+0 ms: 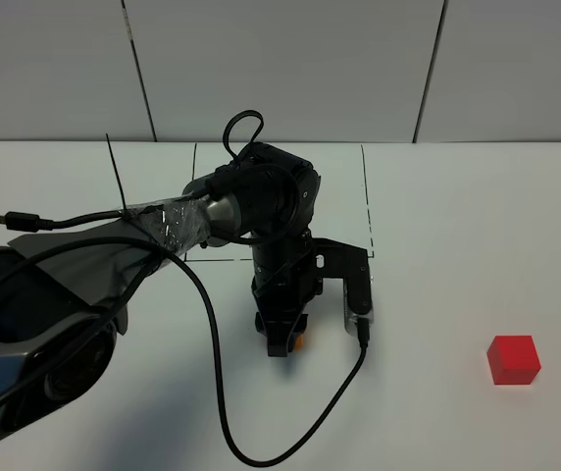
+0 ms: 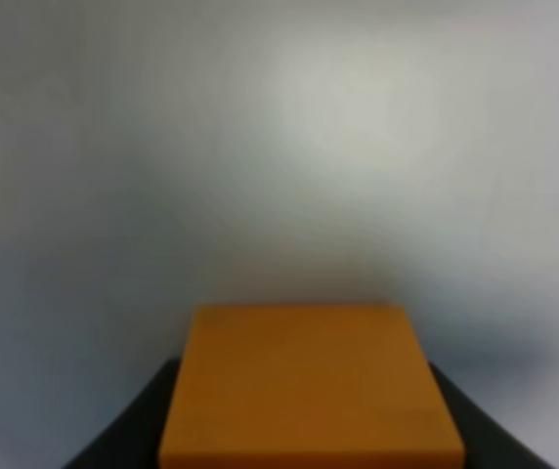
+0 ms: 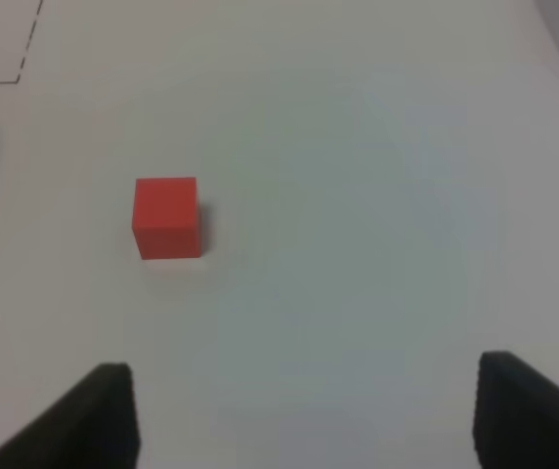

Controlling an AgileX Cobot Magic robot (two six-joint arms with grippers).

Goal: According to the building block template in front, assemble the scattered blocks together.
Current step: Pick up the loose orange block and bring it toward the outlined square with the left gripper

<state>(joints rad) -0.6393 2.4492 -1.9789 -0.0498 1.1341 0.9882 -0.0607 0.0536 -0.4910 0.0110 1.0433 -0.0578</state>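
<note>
Left jaws: your left gripper (image 1: 282,343) is pinched on the orange cube (image 2: 309,386), with a dark finger on each flank of it.
Right jaws: your right gripper (image 3: 306,371) stands spread with nothing between the fingers; only bare tabletop (image 3: 377,195) lies under it.
Orange cube place: mid-tabletop, just on the near side of the thin drawn outline (image 1: 366,186). You cannot tell whether it rests on the surface or hangs just off it.
Red cube place: the red cube (image 1: 513,358) sits alone near the right edge, toward the near side. It is well apart from the orange one and lies untouched ahead of your right gripper.
Template: the building block template is not to be seen; the left arm (image 1: 163,226) covers much of the outlined patch.
Done: one of the two scattered blocks is in hand.
Left: most of the job, by my reckoning. The red cube needs picking up, bringing across and joining flush to the orange one. Check the order against the template once you can see it.
</note>
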